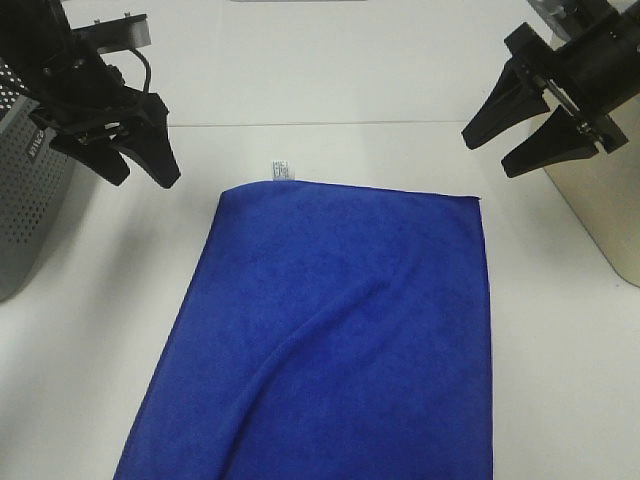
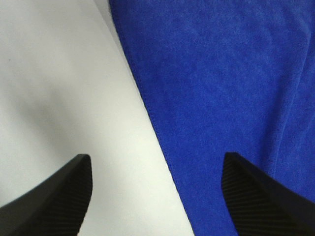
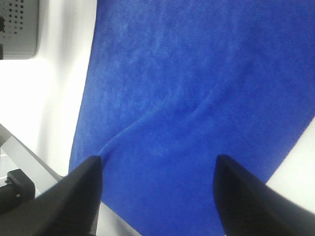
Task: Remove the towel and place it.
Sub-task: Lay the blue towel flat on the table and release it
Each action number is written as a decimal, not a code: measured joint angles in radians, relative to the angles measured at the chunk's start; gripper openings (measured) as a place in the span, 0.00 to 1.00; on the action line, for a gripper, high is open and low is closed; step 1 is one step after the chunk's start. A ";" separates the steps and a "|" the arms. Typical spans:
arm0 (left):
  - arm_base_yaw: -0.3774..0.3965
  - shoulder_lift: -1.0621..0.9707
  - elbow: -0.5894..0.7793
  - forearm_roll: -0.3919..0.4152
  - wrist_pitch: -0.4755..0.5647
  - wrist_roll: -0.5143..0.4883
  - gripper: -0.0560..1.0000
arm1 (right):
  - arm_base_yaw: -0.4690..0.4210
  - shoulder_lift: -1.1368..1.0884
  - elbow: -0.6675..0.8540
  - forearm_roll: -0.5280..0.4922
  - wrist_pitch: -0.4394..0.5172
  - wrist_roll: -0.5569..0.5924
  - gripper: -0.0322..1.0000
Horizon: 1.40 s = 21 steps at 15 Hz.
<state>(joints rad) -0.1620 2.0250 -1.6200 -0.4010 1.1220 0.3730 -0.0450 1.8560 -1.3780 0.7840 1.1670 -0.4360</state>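
The royal-blue towel [image 1: 340,330] lies spread flat on the white table, running off the near edge of the exterior view, with a long soft crease across it and a small white tag [image 1: 280,169] at its far left corner. My left gripper [image 1: 140,165] is open and empty, raised above the table beside the towel's far left corner. The left wrist view shows the towel's edge [image 2: 221,93] between the open fingers [image 2: 64,196]. My right gripper [image 1: 500,145] is open and empty, raised above the far right corner. The right wrist view shows the towel [image 3: 197,98].
A grey perforated basket [image 1: 25,200] stands at the left edge of the table; it also shows in the right wrist view [image 3: 19,27]. A pale upright box or panel [image 1: 600,200] stands at the right edge. The white table [image 1: 330,80] extends behind the towel.
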 joint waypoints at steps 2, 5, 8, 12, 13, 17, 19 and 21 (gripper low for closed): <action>0.019 0.079 -0.079 -0.014 0.025 0.009 0.71 | 0.000 0.028 -0.002 -0.012 -0.016 0.003 0.66; 0.046 0.189 -0.190 -0.050 0.035 0.010 0.71 | 0.000 0.123 -0.086 -0.040 -0.064 0.046 0.66; 0.050 0.302 -0.313 -0.101 0.042 0.030 0.71 | 0.000 0.274 -0.260 -0.134 -0.065 0.083 0.66; 0.050 0.408 -0.424 -0.176 0.042 0.059 0.71 | 0.000 0.386 -0.384 -0.214 -0.073 0.131 0.66; 0.050 0.425 -0.446 -0.182 0.042 0.059 0.71 | 0.000 0.411 -0.405 -0.221 -0.074 0.131 0.66; 0.050 0.494 -0.511 -0.198 0.049 0.063 0.71 | 0.000 0.497 -0.470 -0.269 -0.081 0.139 0.66; 0.050 0.522 -0.513 -0.210 0.049 0.084 0.71 | 0.000 0.518 -0.472 -0.274 -0.110 0.140 0.66; 0.051 0.552 -0.519 -0.234 0.043 0.094 0.71 | 0.000 0.533 -0.473 -0.274 -0.135 0.140 0.66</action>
<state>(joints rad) -0.1110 2.5770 -2.1390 -0.6350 1.1650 0.4670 -0.0450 2.3890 -1.8510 0.5100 1.0320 -0.2960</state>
